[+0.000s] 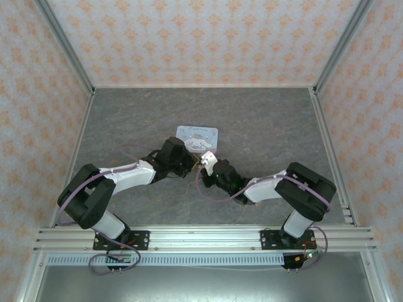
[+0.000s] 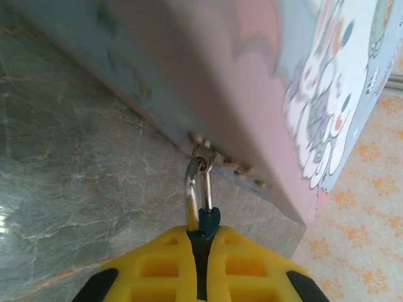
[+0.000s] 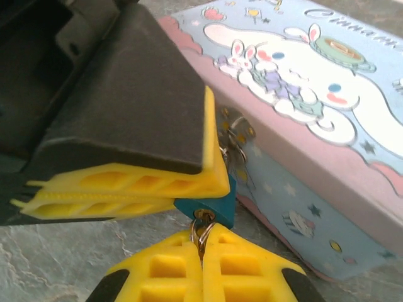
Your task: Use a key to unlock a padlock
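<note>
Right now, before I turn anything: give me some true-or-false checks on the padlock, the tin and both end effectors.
1. The left end effector is shut on the padlock. True.
2. The padlock lies loose on the table, apart from the tin. False: its shackle hooks through the latch on the tin's side.
3. The right end effector is open. False: it is shut on a small metal piece, apparently the key, just beneath the padlock.
4. The tin sits with its cartoon lid facing up. True.

Arms (image 1: 126, 173) blk/white, purple cables (image 1: 128, 147); yellow ribbed fingers (image 2: 157, 270).
</note>
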Motion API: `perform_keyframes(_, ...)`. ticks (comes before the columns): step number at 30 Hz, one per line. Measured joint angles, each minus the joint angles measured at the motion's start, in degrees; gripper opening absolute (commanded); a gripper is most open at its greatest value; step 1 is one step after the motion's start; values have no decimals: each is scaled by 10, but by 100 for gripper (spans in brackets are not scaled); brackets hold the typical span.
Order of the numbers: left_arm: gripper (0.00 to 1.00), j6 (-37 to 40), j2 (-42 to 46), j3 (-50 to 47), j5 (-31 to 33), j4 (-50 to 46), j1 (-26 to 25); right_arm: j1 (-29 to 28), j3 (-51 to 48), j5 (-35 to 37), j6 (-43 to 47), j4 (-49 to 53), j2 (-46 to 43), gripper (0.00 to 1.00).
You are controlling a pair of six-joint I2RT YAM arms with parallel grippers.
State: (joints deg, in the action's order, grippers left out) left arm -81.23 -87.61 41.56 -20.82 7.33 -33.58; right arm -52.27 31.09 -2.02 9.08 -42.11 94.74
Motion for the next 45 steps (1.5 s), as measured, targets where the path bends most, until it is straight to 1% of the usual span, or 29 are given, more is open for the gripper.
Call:
perform_keyframes(6, 4, -4, 0, -5, 9, 2, 2, 11, 0, -36, -70, -24, 17, 0)
perform_keyframes(8, 6, -4, 0, -7, 9, 2, 3, 11, 0, -42, -84, -30, 23, 0)
perform_keyframes(12, 23, -2, -1, -8, 10, 2, 3, 13, 0, -49, -98, -31, 26, 0)
perform_keyframes(14, 31, 4, -1, -8, -6, 4, -2, 18, 2, -49, -106, -32, 31, 0)
perform_keyframes(16, 36, 6, -1, -8, -18, 6, -8, 26, 4, -49, -116, -32, 37, 0)
perform_keyframes(18, 39, 10, 0, -8, -25, 6, -9, 30, 4, -54, -130, -31, 42, 0)
perform_keyframes(20, 41, 14, 3, -8, -27, 5, -5, 32, 4, -62, -146, -31, 47, 0)
perform_keyframes(24, 52, 29, 30, -9, -27, -17, 6, 41, 4, -90, -180, -34, 56, 0)
perform_keyframes(27, 59, 44, 67, -9, -21, -45, 19, 48, 3, -115, -209, -42, 59, 0)
perform_keyframes(30, 64, 63, 105, -9, -10, -79, 35, 55, 0, -143, -247, -57, 62, 0)
perform_keyframes(36, 72, 98, 160, -9, 3, -141, 87, 93, 5, -228, -356, -72, 82, 0)
perform_keyframes(39, 77, 124, 167, -9, 3, -162, 116, 107, 13, -261, -400, -73, 99, 0)
perform_keyframes(42, 80, 155, 161, -1, 3, -185, 143, 112, 15, -283, -428, -73, 104, 0)
perform_keyframes(45, 81, 190, 132, 28, 2, -199, 163, 116, 17, -297, -446, -73, 105, 0)
